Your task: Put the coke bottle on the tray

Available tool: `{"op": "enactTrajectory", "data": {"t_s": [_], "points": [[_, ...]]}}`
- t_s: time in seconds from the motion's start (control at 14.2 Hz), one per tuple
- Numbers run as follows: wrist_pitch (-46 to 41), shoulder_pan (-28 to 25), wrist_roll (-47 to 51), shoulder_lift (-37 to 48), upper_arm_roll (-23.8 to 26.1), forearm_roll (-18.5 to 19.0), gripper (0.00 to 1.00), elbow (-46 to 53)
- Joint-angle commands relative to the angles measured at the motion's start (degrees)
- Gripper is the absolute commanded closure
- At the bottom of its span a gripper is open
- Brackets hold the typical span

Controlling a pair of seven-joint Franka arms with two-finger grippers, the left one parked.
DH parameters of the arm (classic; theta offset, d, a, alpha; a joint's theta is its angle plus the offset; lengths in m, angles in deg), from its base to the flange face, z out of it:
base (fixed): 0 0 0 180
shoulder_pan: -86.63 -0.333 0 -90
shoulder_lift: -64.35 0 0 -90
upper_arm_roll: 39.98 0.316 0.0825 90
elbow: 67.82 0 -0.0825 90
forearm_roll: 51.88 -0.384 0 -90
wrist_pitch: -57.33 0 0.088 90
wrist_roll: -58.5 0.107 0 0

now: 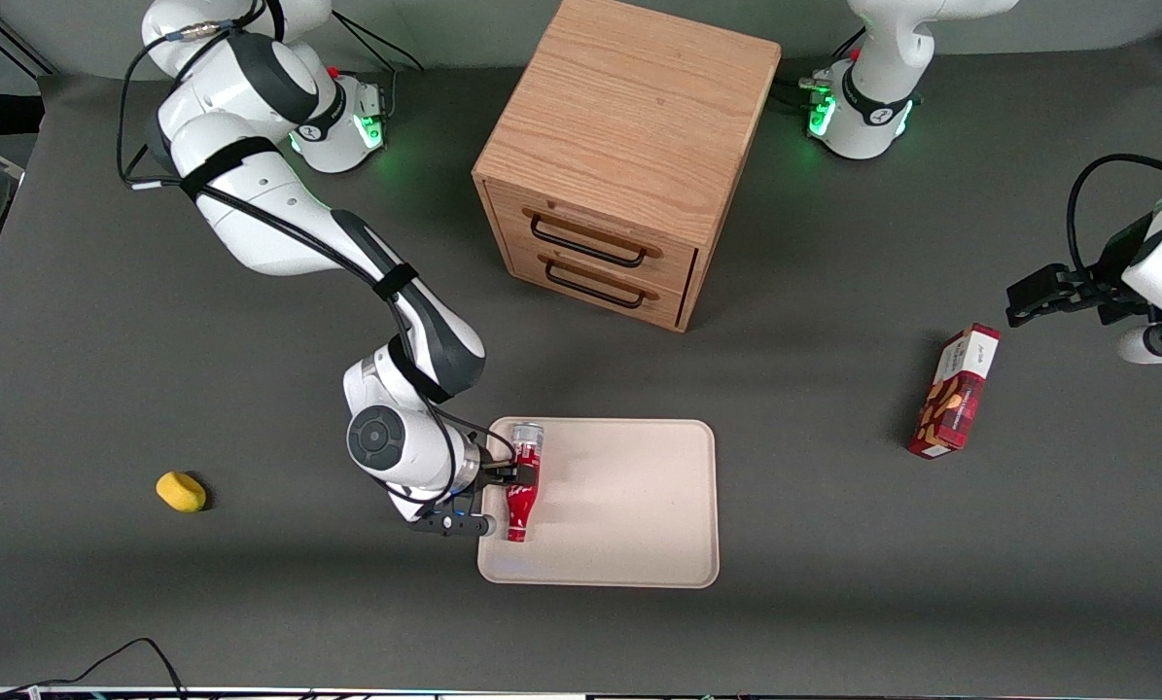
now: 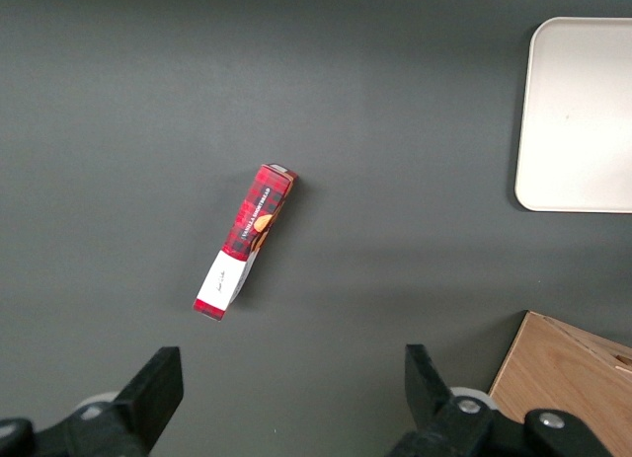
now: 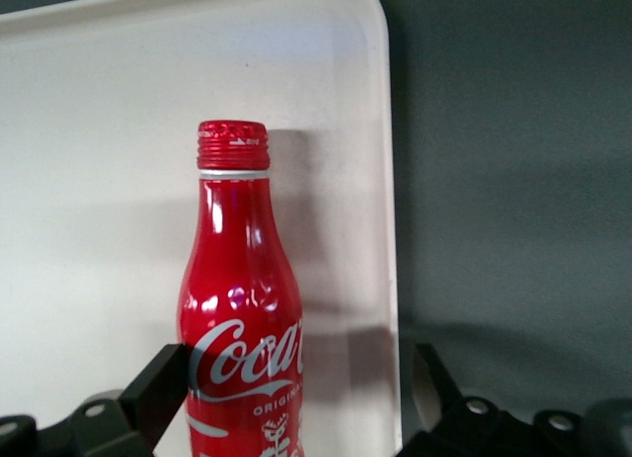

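Dark grey matting covers the whole surface, and near its middle sits a wooden drawer cabinet with two black handles facing the front camera. Nearer to that camera than the cabinet lies the tray, flat and beige with rounded corners.

From where I stand, the working arm reaches down to the tray's edge on its own end of the surface, and the hand sits low at that edge, turned sideways. Its fingers stand on either side of the coke bottle, wide open and not gripping the red body. The bottle lies over the tray's margin right at the hand, its silvery base pointing toward the cabinet and its capped neck pointing toward the front camera. In the right wrist view the bottle shows its white script lettering against the tray, close beside the raised rim.

Well away from the hand, toward the working arm's end, a small yellow object rests on the surface. Far off toward the parked arm's end lies a red snack box.
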Motion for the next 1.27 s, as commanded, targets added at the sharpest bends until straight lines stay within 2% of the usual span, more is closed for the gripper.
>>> {"op": "enactTrajectory", "data": {"t_s": [0.0,0.35,0.56,0.7,0.98,1.2], "points": [[0.2,-0.3,2.1,-0.5,0.1,2.1,0.0,0.1],[-0.7,-0.2,2.2,2.3,0.3,1.8,0.0,0.1],[-5.7,0.6,2.0,6.9,1.0,1.8,0.0,0.0],[-11.7,1.0,2.0,12.6,1.0,1.6,0.0,0.0],[-29.8,4.2,1.3,26.7,1.1,1.2,0.0,0.1],[-40.5,6.4,1.9,36.7,-0.4,0.4,0.0,0.1]]}}
